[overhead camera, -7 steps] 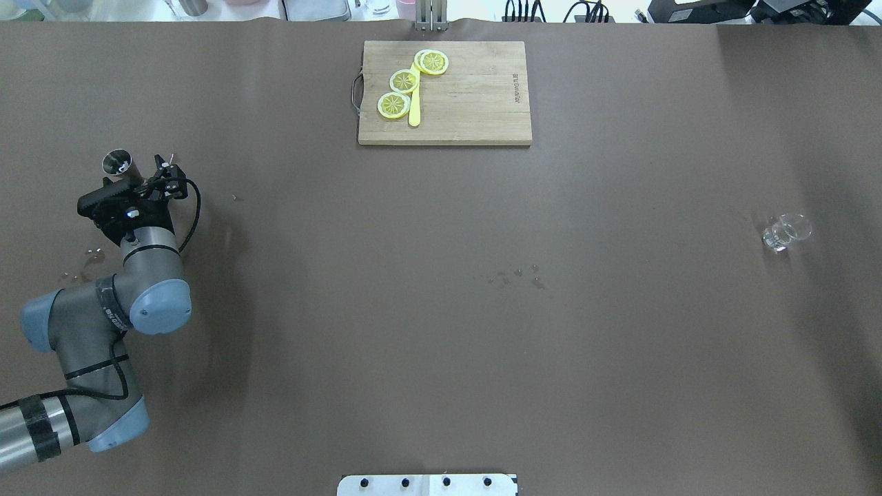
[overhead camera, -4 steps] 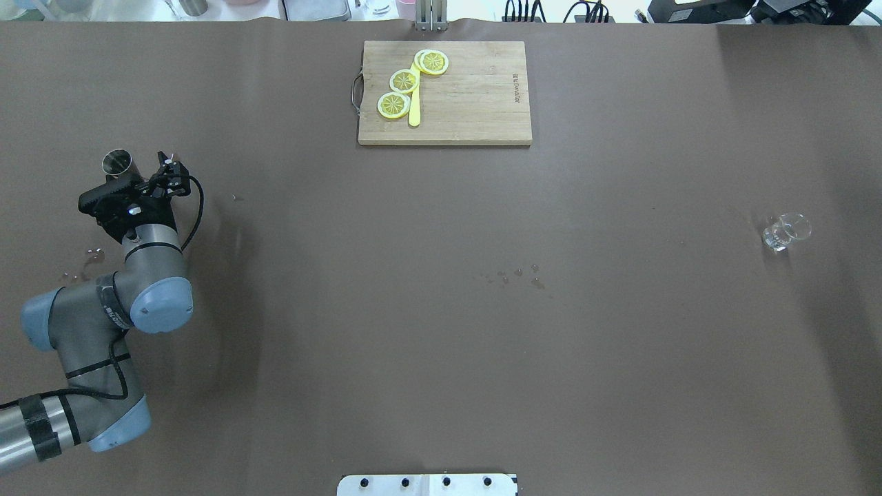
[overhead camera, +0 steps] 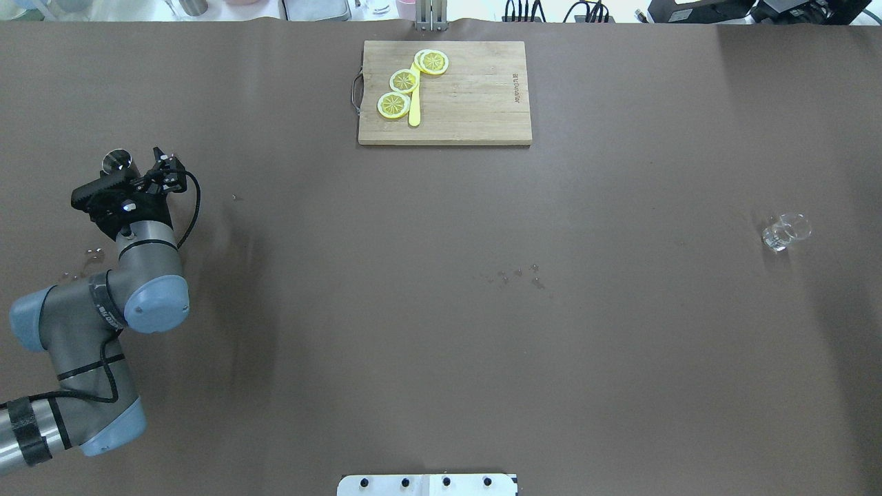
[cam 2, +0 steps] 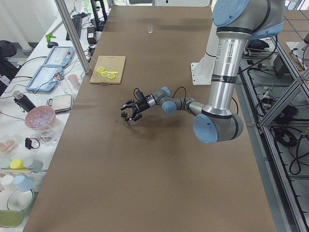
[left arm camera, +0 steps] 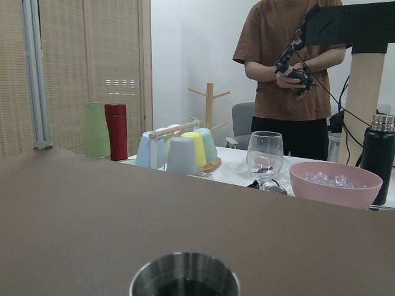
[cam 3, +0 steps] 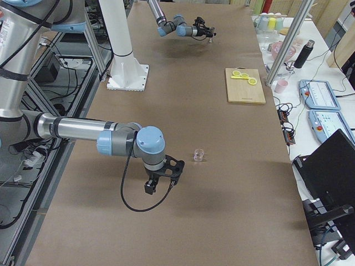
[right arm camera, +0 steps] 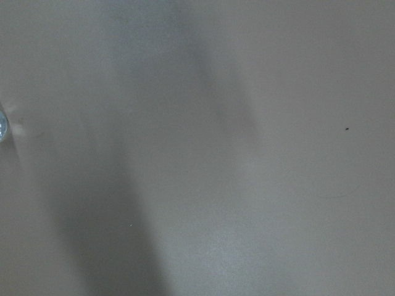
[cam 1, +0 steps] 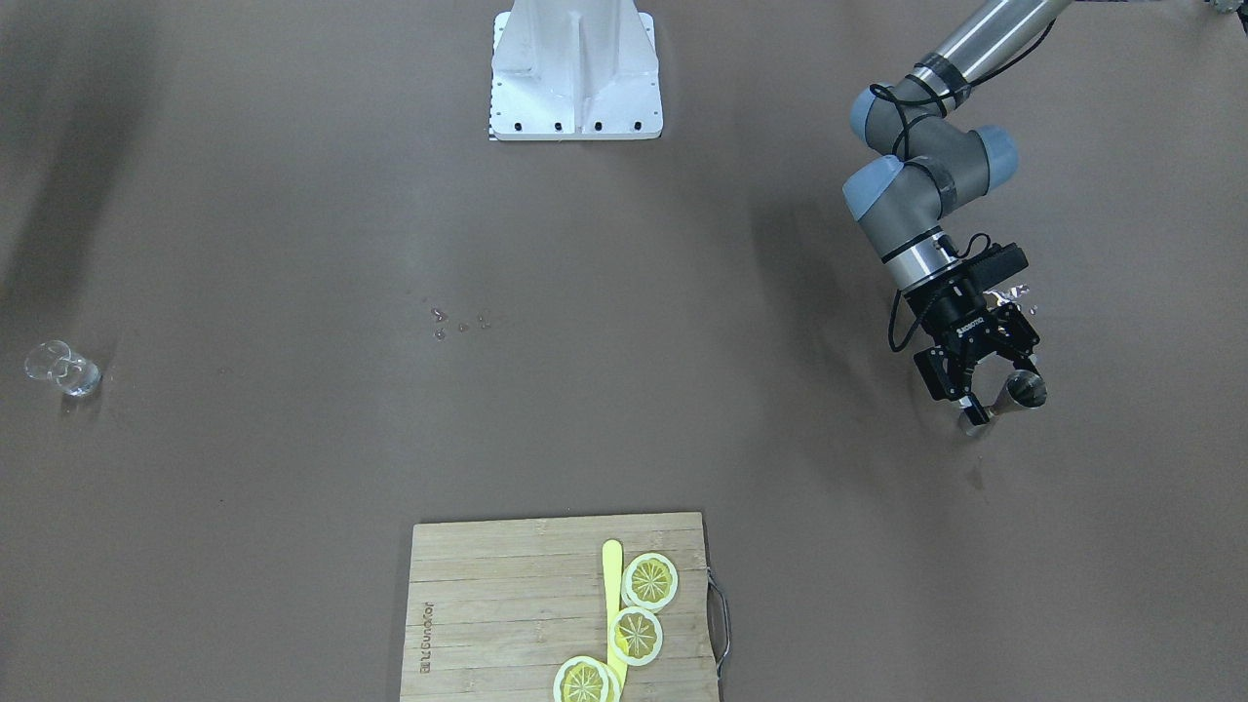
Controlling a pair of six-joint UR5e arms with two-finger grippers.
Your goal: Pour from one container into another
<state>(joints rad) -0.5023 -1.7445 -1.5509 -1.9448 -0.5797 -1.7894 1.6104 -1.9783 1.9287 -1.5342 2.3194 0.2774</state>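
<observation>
The left gripper (cam 1: pixel 990 385) hung low over the table (overhead camera: pixel 441 344) near its left end; its jaws stood wide apart and gripped nothing; the steel cup (cam 1: pixel 1019 392) stood upright between them, close to one finger; I cannot tell whether they touched. From the left wrist view its inside looked dark. The gripper body carried small white letters, too small to read. The right gripper (cam 3: pixel 158 185) hung above the table near the right end; it was wide open. The glass (overhead camera: pixel 785 231) stood just beside it, well apart from the cup. At the middle of the far edge lay a cutting board (overhead camera: pixel 444 93) with lemon slices (overhead camera: pixel 404 80) and a yellow knife (overhead camera: pixel 414 103); its burned brand stamp (overhead camera: pixel 515 88) was not legible.
</observation>
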